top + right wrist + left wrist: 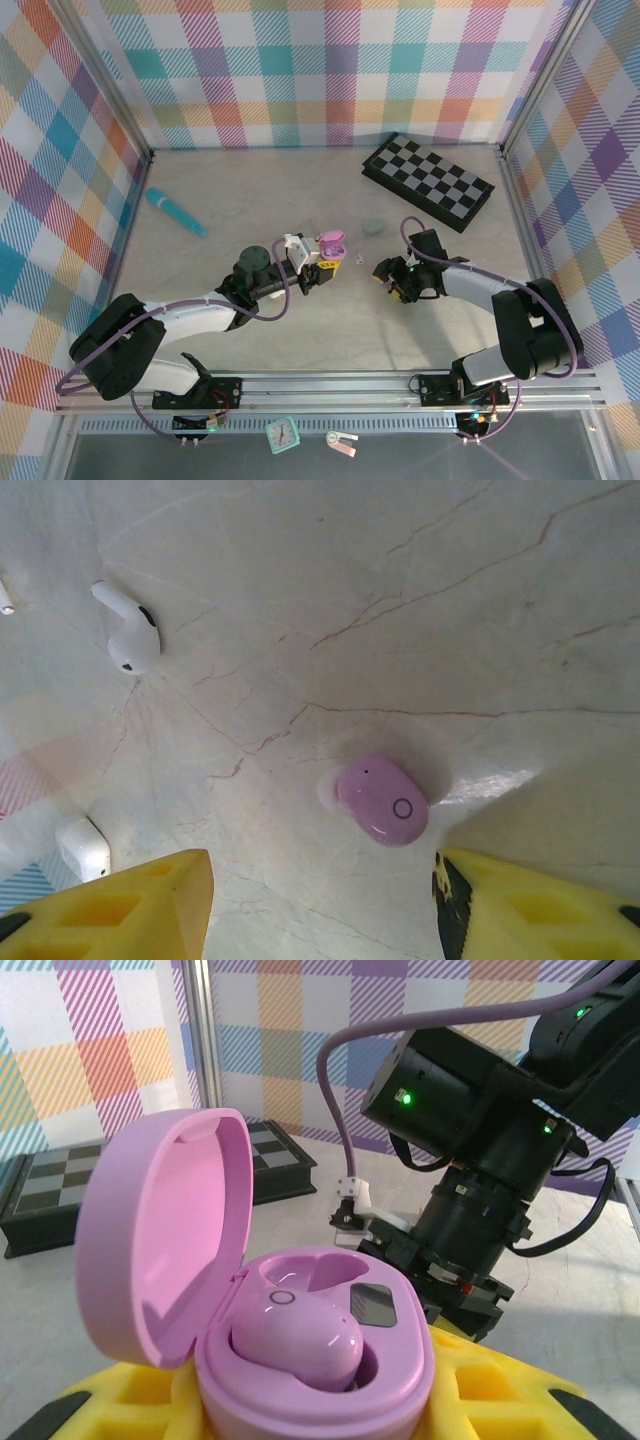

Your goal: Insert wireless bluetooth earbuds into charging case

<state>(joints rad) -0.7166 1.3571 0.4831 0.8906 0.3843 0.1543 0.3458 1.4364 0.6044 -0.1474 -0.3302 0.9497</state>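
Pink earbud (382, 800) lies at one o'clock from the right gripper (322, 890), jaws spread, its long axis ten-to-four; the left gripper (312, 265) pinches the open pink charging case (300, 1408).

The pink charging case (300, 1390) is raised off the table (300, 330) and stands upright, with its hinged lid (160, 1240) swung fully open, to the left in the left wrist view. One glossy pink earbud (295, 1335) is seated in the near socket. The adjacent socket (372, 1305) is unoccupied, and a dark rectangular window sits beside the sockets. A second pink earbud (382, 800), oval with a small ring mark, lies loose on the table. A white stemmed earbud (128, 635) lies on the table, well apart from it.
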